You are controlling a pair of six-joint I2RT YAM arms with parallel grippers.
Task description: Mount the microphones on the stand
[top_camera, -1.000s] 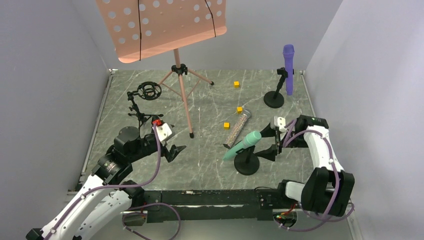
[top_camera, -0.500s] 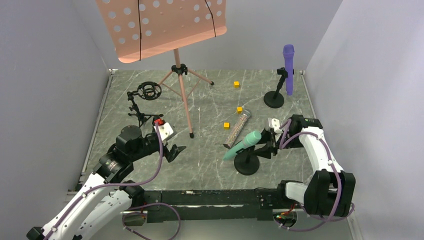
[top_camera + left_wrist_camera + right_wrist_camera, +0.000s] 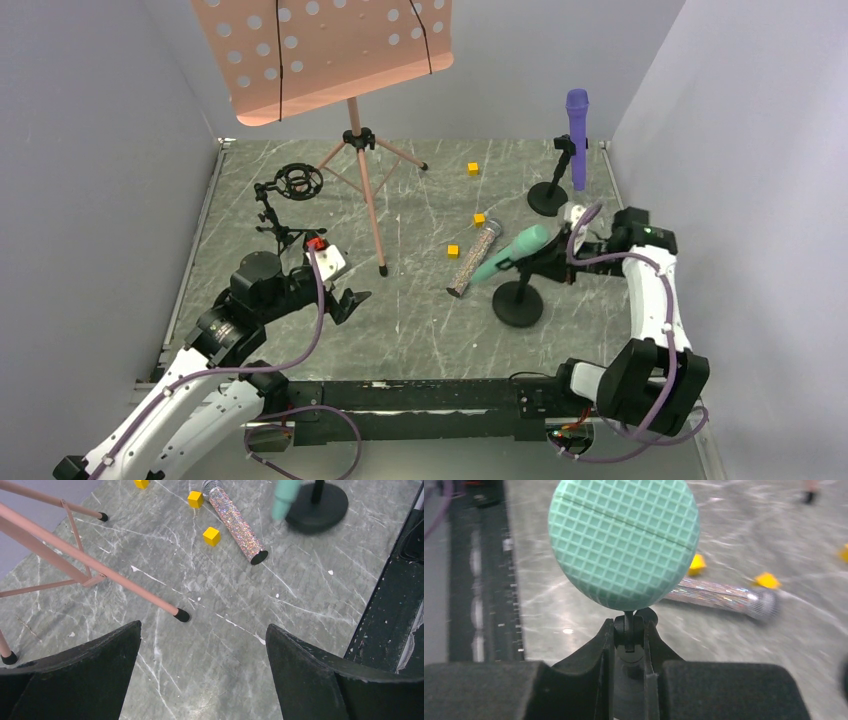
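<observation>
Right claw (image 3: 629, 637) clamps the black stand (image 3: 518, 303) holding the mint mic (image 3: 512, 253), right of centre, near the right wall (image 3: 720, 150). Left claw (image 3: 202, 630) gapes wide over open table (image 3: 420, 325), lower left. Glitter mic (image 3: 474, 258) lies flat mid-frame; purple mic (image 3: 577, 120) sits upright, upper right.

purple microphone (image 3: 577, 135): standing upright, head up, sitting in the clip of a black round-based stand (image 3: 547, 199) near the far right corner of the counter (image 3: 420, 310).
mint-teal microphone (image 3: 510, 254): resting tilted on a second black stand (image 3: 518, 308), grid-textured head pointing up and right; the right pincer (image 3: 626, 637) is clamping a thin black part of that stand under the head.
glittery microphone (image 3: 474, 258): lying flat on the counter, silver mesh head pointing away, just left of the mint-teal one.
</observation>
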